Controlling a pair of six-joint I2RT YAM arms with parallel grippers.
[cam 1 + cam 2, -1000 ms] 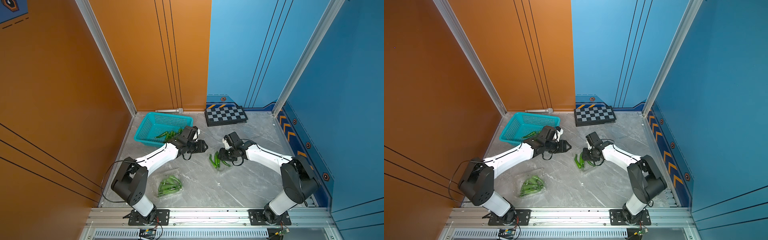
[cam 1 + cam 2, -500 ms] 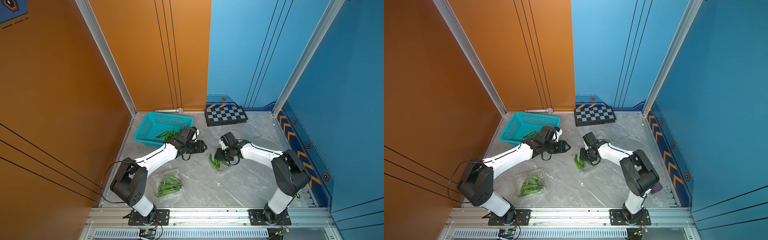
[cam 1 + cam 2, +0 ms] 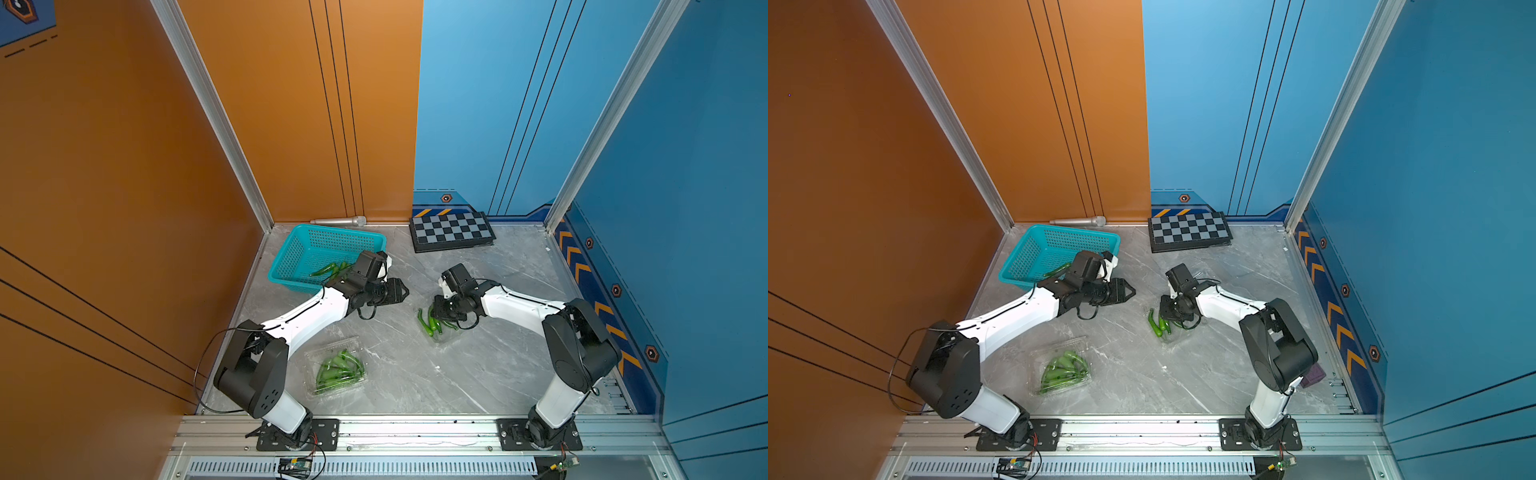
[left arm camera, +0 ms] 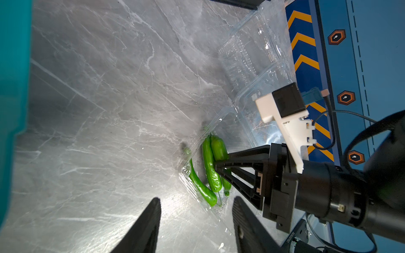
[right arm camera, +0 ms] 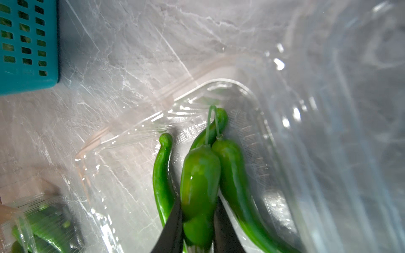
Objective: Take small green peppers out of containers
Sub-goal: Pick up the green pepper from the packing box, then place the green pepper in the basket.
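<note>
The right tool (image 5: 198, 206) was pinched narrow on one green pepper (image 5: 200, 175), which lay lengthwise in line with it inside the open clamshell container (image 5: 260, 131) right of centre, while the left tool (image 4: 196, 200) gaped empty just left.

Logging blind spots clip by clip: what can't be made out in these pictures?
- Basket peppers in the teal basket: the left arm covers some in both top views; count unknown.
- Pinched pepper in the right gripper: its far end runs off the right wrist picture's edge.
- Closed container: peppers overlap under a glary lid in both top views, blurred in the right wrist view; count unknown.
</note>
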